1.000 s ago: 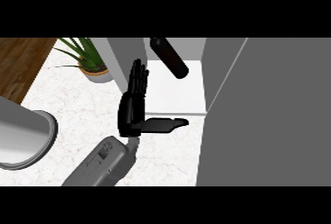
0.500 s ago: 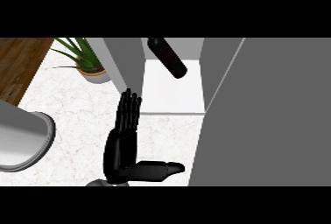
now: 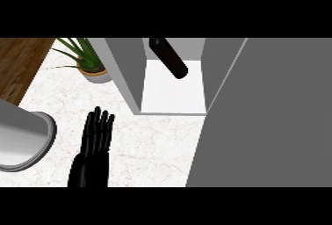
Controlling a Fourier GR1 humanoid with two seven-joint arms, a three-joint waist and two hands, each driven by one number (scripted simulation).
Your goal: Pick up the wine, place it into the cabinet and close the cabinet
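- Wine (image 3: 168,57) seen already inside cabinet (image 3: 126,74), up & R of fingers (image 3: 99,121).
- Left hand (image 3: 96,143): fingers straight, nothing held.
- Door (image 3: 259,114) open; closing yet to be done.

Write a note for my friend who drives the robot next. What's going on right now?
Left robot hand: open, fingers straight, over the counter, holding nothing.
Right robot hand: not in view.
Wine: inside the cabinet, tilted.
Done: wine is in the cabinet.
Left to do: close the cabinet door, which stands open.
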